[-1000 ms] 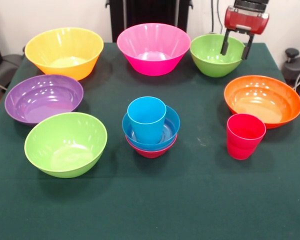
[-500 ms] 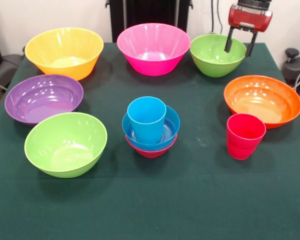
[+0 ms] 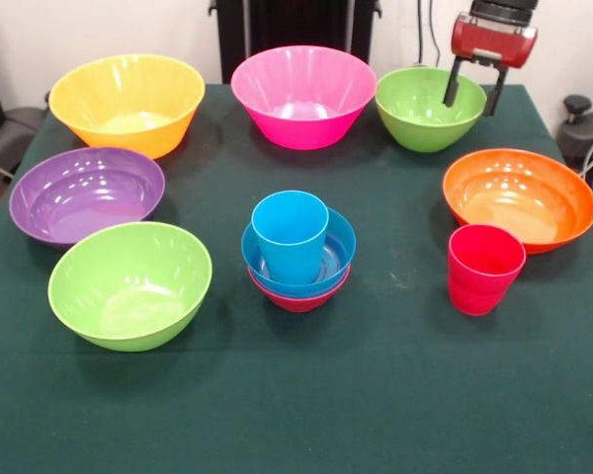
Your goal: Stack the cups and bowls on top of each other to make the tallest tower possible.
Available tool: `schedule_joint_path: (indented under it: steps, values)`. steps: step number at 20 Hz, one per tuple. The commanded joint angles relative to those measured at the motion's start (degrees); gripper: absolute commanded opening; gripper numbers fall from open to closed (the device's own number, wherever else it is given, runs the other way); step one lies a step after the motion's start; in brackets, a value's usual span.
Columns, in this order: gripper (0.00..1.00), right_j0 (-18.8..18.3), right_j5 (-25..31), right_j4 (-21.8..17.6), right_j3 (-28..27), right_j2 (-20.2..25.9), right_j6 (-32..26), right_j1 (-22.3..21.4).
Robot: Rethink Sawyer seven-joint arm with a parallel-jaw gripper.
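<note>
we saw the gripper (image 3: 473, 92) with fingers spread wide and empty over the far green bowl (image 3: 427, 109). the blue cup (image 3: 291, 234) sat mid-tabletop, hiding most of the nested blue bowl (image 3: 338, 247); only the front rim and outer side of the red bowl (image 3: 298, 301) under them showed.

A single camera looks across the tabletop (image 3: 395, 395) from its near edge, raised and tilted downward. It stands back enough to take in the far edge and both far corners. No second view overlaps it.
</note>
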Motion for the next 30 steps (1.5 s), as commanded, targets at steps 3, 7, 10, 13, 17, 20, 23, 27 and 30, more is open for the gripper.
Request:
schedule_joint_path:
  steps: [3,7,10,13,17,20,23,27,30]
  values:
    - [1.00,-0.7,-2.6,2.0,-2.3,3.8,10.7,4.3]
    - [1.00,-1.4,-3.9,1.6,-3.0,4.2,10.5,5.6]
    - [1.00,-1.2,-4.4,2.4,-4.0,4.3,10.5,6.5]
    - [1.00,-1.2,-4.1,2.9,-4.1,4.4,10.4,6.3]
    - [1.00,-0.7,-3.1,3.6,-4.0,4.3,10.3,6.1]
    - [0.00,0.3,-2.3,5.2,-4.5,3.5,10.1,6.3]
    - [0.00,1.8,-0.7,7.2,-4.9,2.5,9.8,6.1]
    - [0.00,2.1,1.3,8.3,-4.7,2.6,9.2,4.8]
    - [0.00,1.9,2.4,8.6,-4.6,2.8,8.6,4.1]
